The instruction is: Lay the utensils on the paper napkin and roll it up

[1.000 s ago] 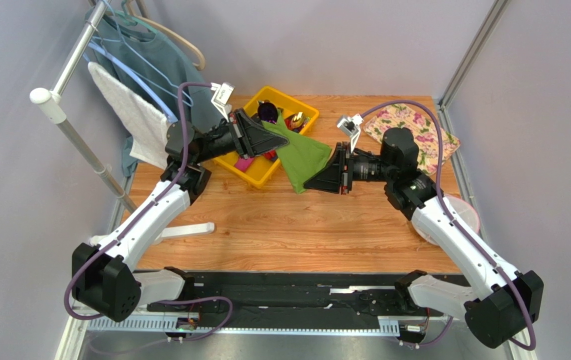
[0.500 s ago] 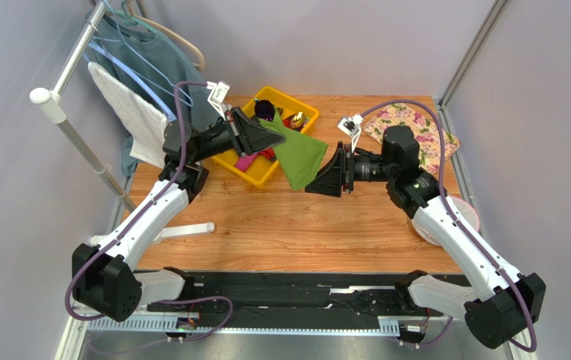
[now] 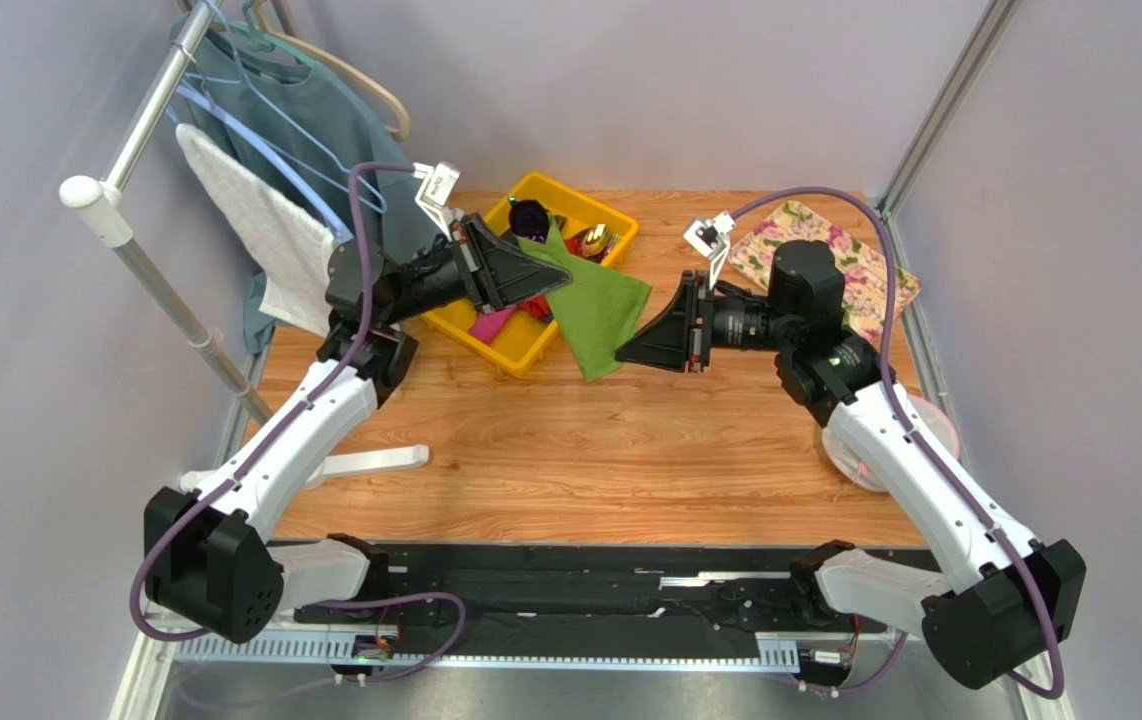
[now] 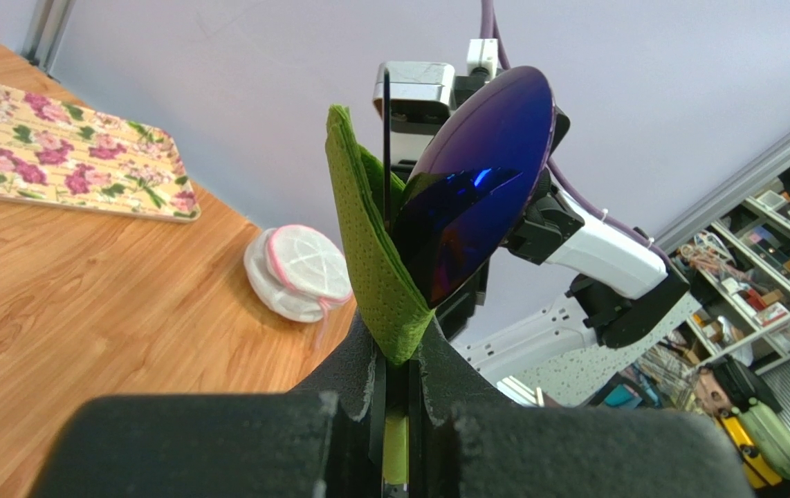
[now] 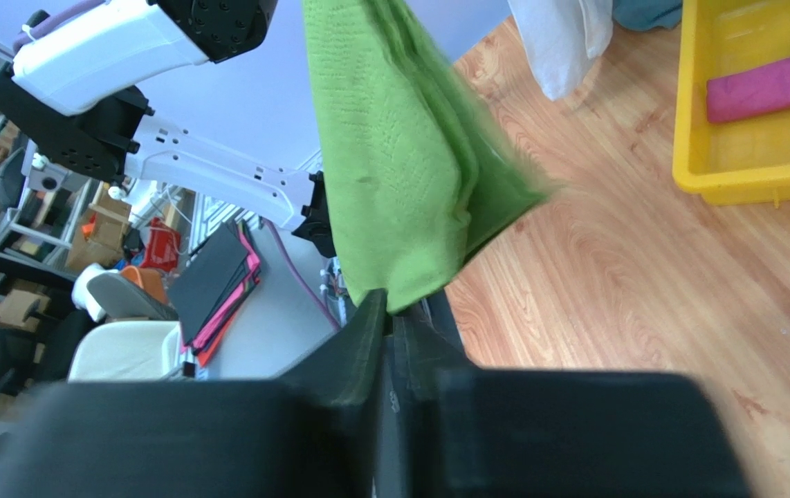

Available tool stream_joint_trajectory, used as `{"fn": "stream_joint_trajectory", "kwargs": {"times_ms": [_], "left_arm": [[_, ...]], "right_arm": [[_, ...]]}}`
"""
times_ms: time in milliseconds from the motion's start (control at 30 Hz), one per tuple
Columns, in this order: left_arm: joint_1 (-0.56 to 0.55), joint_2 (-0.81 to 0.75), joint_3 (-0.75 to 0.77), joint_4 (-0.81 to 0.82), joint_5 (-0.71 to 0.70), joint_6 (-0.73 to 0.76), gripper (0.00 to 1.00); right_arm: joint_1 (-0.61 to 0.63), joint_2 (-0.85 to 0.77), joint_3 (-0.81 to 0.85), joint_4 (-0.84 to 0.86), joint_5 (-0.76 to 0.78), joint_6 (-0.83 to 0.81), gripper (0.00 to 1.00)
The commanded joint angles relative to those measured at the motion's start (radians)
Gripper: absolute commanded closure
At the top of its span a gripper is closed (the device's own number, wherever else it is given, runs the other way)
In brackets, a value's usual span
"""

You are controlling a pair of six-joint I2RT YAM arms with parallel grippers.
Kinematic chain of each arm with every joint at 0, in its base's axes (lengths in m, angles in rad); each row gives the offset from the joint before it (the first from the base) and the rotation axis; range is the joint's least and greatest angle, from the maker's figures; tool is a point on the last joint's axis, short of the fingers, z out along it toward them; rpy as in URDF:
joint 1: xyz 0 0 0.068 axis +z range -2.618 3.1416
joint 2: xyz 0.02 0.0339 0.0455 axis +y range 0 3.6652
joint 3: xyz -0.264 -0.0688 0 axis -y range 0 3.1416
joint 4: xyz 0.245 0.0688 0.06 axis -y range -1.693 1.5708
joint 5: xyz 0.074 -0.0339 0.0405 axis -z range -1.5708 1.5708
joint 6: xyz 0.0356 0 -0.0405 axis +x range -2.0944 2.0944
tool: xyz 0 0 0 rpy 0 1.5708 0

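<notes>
Wood of the desk (image 3: 577, 465) lies open across the middle of its near half, so you have room to move in front of both arms. Along the far edge sit the yellow bin (image 3: 510, 350), left of centre, and the floral mat (image 3: 833, 255) at the right corner. Your paper napkin (image 3: 597, 312) hangs in the air between them in several layers, its top corner over the bin's right rim. Your left gripper (image 4: 399, 358) is pressed together on that top corner, and your right gripper (image 5: 394, 316) pinches the lower corner above open wood. The utensils (image 3: 589, 240) lie in the bin.
</notes>
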Motion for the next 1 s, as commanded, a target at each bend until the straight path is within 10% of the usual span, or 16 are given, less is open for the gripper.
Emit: {"fn": "stream_joint_trajectory", "kwargs": {"times_ms": [0,133,400,967], "left_arm": [[0.004,-0.011,0.034,0.050,-0.011,-0.004,1.00],[0.004,-0.011,0.037,0.047,-0.009,-0.004,1.00],[0.004,-0.013,0.031,0.045,-0.009,-0.002,1.00],[0.004,-0.002,0.027,0.051,0.000,-0.008,1.00]], "right_arm": [[-0.001,-0.005,0.002,0.063,-0.015,-0.007,1.00],[-0.009,-0.003,-0.018,0.051,0.001,-0.021,1.00],[-0.033,0.013,0.051,-0.044,0.024,-0.048,0.53],[-0.070,0.041,0.084,0.015,-0.010,0.007,0.70]]}}
